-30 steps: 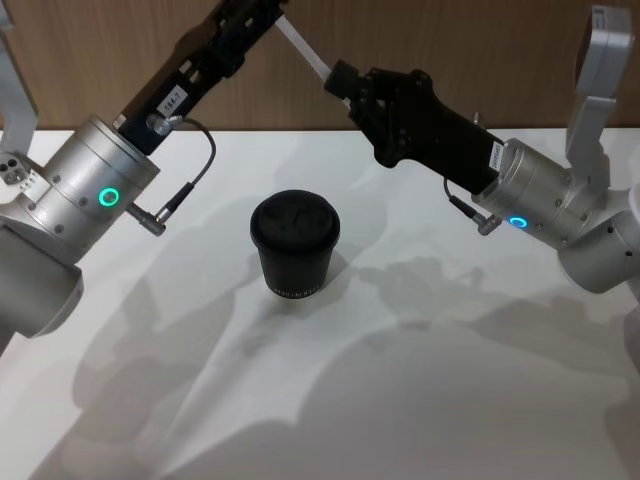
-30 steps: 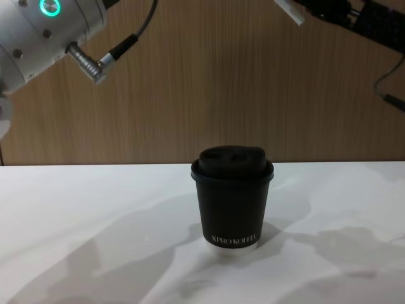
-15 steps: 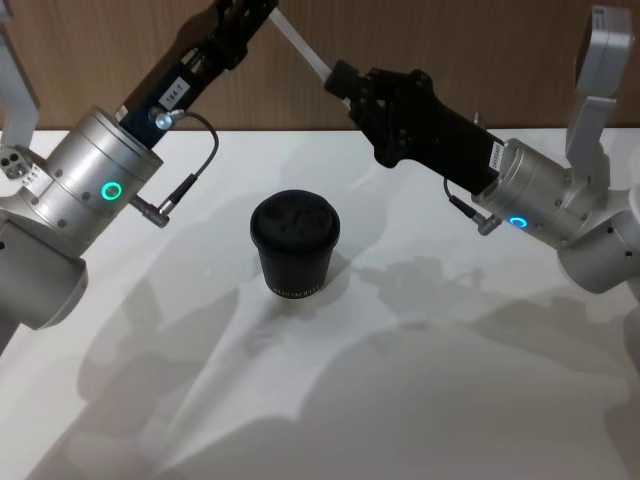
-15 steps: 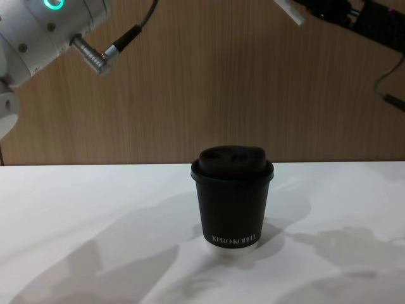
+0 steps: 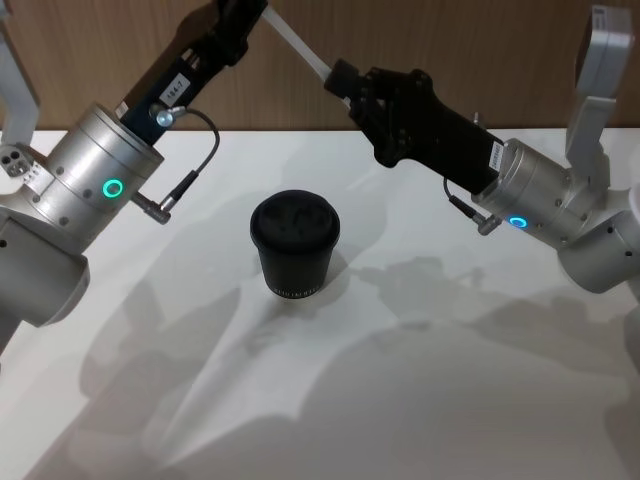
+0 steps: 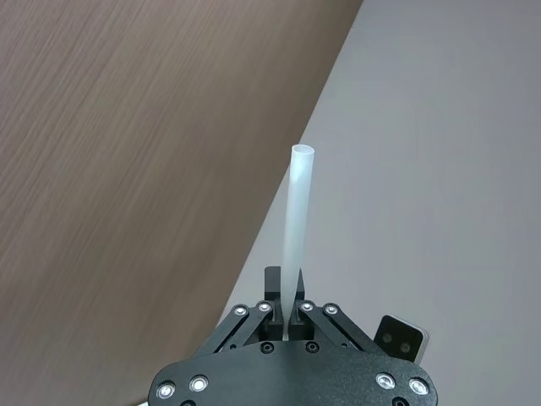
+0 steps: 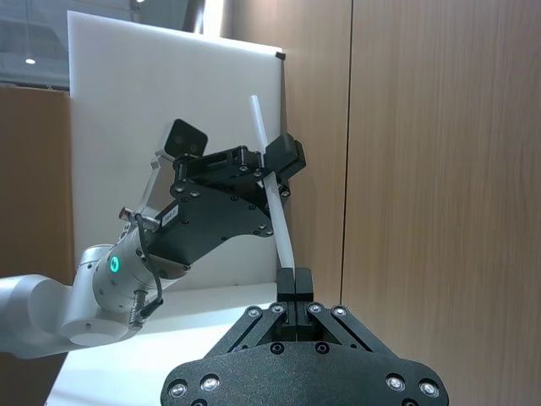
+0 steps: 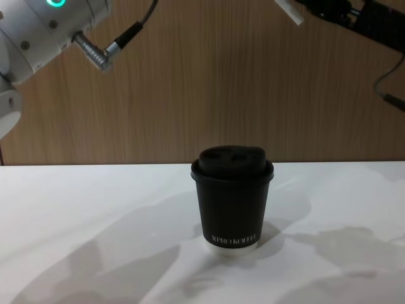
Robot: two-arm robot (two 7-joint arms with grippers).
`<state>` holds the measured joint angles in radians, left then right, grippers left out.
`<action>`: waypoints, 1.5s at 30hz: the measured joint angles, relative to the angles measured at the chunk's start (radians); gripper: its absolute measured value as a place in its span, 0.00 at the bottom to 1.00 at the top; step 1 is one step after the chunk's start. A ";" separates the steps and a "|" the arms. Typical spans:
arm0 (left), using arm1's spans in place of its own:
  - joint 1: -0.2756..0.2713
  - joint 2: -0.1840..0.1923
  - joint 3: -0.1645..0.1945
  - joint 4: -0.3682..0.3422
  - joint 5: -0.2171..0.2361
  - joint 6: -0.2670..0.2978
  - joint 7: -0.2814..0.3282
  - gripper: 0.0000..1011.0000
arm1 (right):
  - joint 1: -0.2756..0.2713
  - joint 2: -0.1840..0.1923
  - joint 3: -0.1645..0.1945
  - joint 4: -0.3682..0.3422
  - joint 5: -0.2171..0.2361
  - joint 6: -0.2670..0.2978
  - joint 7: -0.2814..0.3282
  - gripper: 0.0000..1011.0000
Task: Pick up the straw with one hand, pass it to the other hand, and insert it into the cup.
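The white straw (image 5: pixel 300 45) hangs in the air above and behind the cup, slanting between my two grippers. My right gripper (image 5: pixel 338 78) is shut on its lower end, as the right wrist view shows (image 7: pixel 294 283). My left gripper (image 5: pixel 250 12) closes on the straw (image 6: pixel 296 220) higher up, with a free end sticking out past its fingers (image 6: pixel 286 309). In the right wrist view the left gripper (image 7: pixel 272 165) crosses the straw (image 7: pixel 272 194) near its top. The black lidded cup (image 5: pixel 295 245) stands upright on the table, below both grippers (image 8: pixel 233 199).
The white table (image 5: pixel 400 380) has open room all around the cup. A wooden wall (image 8: pixel 190 82) stands behind it. The straw's lower tip (image 8: pixel 288 11) shows at the top of the chest view, high above the cup.
My left arm has shifted a little up and back, so slightly more of the straw shows. The right gripper, the straw's lower end and the cup have stayed put.
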<state>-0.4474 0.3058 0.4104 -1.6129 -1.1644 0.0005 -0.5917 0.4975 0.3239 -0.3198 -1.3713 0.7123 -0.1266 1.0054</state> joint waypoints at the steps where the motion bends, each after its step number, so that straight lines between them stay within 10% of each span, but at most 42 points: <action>1: 0.000 0.000 0.001 0.000 0.000 -0.001 0.000 0.03 | 0.000 0.000 0.000 0.000 0.000 0.000 0.000 0.01; 20: -0.005 0.014 0.011 -0.012 0.013 -0.038 0.023 0.01 | 0.000 0.000 0.000 0.000 0.000 0.001 0.000 0.41; 37: 0.025 0.105 0.009 -0.098 0.182 -0.065 0.160 0.01 | 0.000 0.000 0.000 0.000 0.000 0.000 0.000 0.94; 45: 0.048 0.163 0.000 -0.152 0.255 -0.057 0.203 0.01 | 0.000 0.000 0.000 0.000 0.000 0.000 0.000 0.99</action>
<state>-0.3990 0.4683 0.4101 -1.7648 -0.9097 -0.0568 -0.3888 0.4975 0.3239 -0.3197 -1.3713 0.7122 -0.1265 1.0053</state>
